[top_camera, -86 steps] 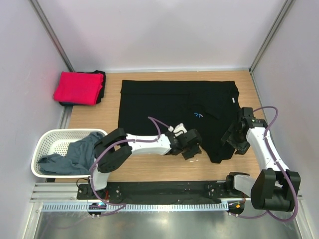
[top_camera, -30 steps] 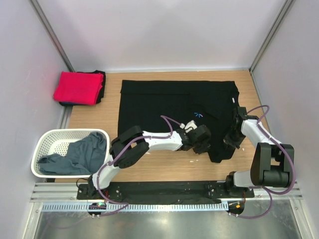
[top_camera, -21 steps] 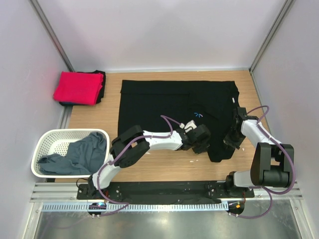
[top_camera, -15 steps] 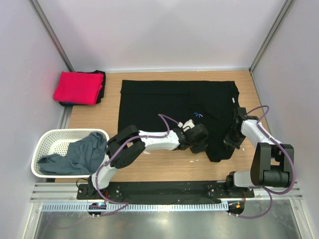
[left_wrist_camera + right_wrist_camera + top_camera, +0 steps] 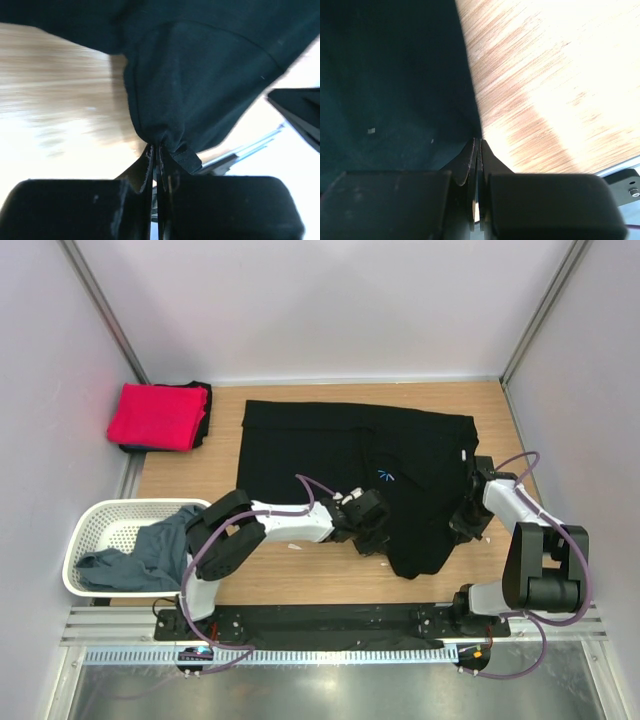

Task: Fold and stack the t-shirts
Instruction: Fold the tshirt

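The black t-shirt (image 5: 320, 445) shows a light-blue starburst mark (image 5: 384, 476) and a white tag (image 5: 463, 454).

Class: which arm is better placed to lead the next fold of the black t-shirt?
Left, probably: the left gripper holds a bunched near corner of the black t-shirt mid-table; the right gripper only pinches its right edge.

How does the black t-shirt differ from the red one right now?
The black t-shirt lies mostly spread out across the table; the red t-shirt is folded into a compact rectangle at the far-left corner. The black t-shirt is pinched at its near edge by the left hand and the right hand; nothing touches the red t-shirt. Both are soft cloth tees.
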Controlling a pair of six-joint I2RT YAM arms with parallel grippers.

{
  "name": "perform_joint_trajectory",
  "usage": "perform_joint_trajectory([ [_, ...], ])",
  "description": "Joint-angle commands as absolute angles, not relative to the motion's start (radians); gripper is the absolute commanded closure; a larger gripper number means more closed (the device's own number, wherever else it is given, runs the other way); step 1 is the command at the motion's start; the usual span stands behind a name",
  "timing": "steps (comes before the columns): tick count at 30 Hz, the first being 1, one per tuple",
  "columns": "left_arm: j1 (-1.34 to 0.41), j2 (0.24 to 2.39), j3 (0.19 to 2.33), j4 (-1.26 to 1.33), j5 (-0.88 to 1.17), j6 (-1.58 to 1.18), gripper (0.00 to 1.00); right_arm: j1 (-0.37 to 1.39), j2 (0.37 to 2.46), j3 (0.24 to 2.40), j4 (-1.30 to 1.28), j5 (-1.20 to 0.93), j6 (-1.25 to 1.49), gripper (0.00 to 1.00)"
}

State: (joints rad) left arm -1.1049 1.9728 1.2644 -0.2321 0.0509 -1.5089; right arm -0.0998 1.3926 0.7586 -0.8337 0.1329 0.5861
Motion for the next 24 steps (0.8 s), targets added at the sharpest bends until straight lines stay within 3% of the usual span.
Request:
perform_joint_trajectory([
  [1,-1.078,1.91,1.229,-0.253,0.121,-1.468,1.0,-0.097,1.4,0.787,-0.836,0.16,0.604,0.95],
  [5,-1.063,1.919,1.221,-0.255,0.153,-1.427,0.91,-0.097,1.387,0.818,-0.857,0.167,0.597,0.95],
  [7,-1.06,1.93,1.221,-0.259,0.175,-1.416,0.82,-0.097,1.378,0.84,-0.867,0.181,0.588,0.88],
  [12,-1.058,1.922,1.216,-0.259,0.189,-1.387,0.59,-0.097,1.361,0.871,-0.842,0.121,0.572,0.85],
  [18,-1.06,1.878,1.256,-0.317,0.178,-1.315,0.46,-0.086,1.376,0.874,-0.793,0.098,0.568,0.86],
  [24,-1.104,1.807,1.311,-0.438,0.051,-1.246,0.41,-0.084,1.42,0.899,-0.744,0.114,0.543,0.85],
])
